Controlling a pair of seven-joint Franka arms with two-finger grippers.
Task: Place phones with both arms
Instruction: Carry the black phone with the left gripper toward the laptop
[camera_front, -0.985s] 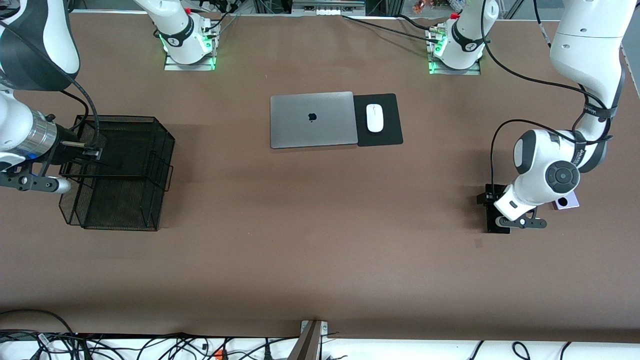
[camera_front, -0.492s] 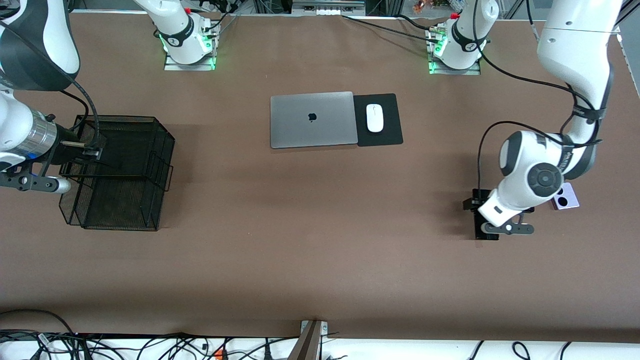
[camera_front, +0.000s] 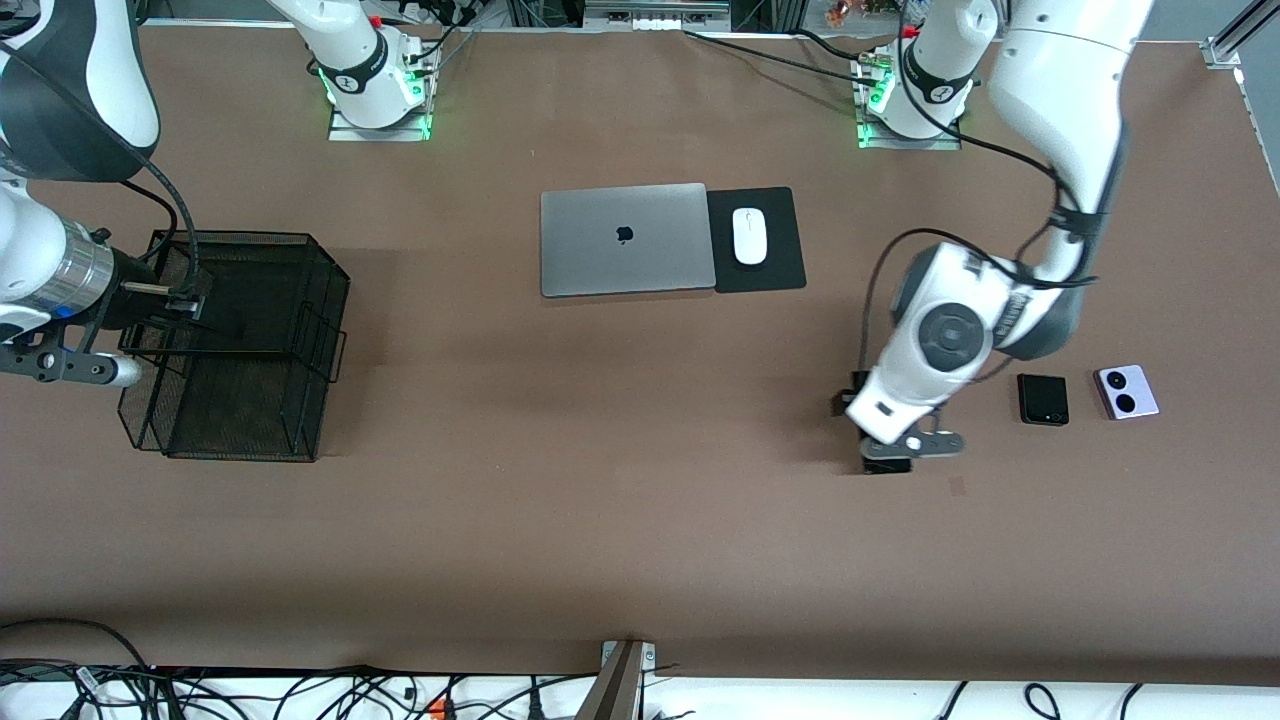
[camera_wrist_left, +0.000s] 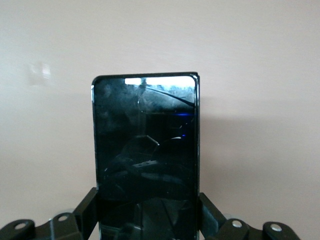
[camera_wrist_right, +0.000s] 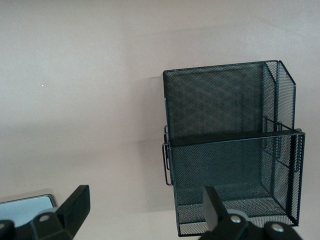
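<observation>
My left gripper (camera_front: 890, 445) is shut on the long slim black phone (camera_front: 886, 465) and holds it above the bare table toward the left arm's end. In the left wrist view the phone (camera_wrist_left: 145, 140) stands between my left gripper's (camera_wrist_left: 147, 212) two fingers. The small squarish black phone (camera_front: 1043, 399) lies flat on the table, and the lavender-white phone (camera_front: 1127, 391) with two black circles lies beside it. My right gripper (camera_front: 185, 300) waits, open and empty, over the edge of the black mesh basket (camera_front: 240, 400). In the right wrist view my right gripper (camera_wrist_right: 145, 210) is open, with the basket (camera_wrist_right: 230, 150) ahead of it.
A closed silver laptop (camera_front: 625, 238) lies at mid-table, farther from the front camera. Beside it a white mouse (camera_front: 748, 236) sits on a black pad (camera_front: 780, 265). Its corner shows in the right wrist view (camera_wrist_right: 25, 205).
My left arm has swung toward the middle of the table with the slim black phone in its grip, uncovering the small black phone. The right arm has not moved.
</observation>
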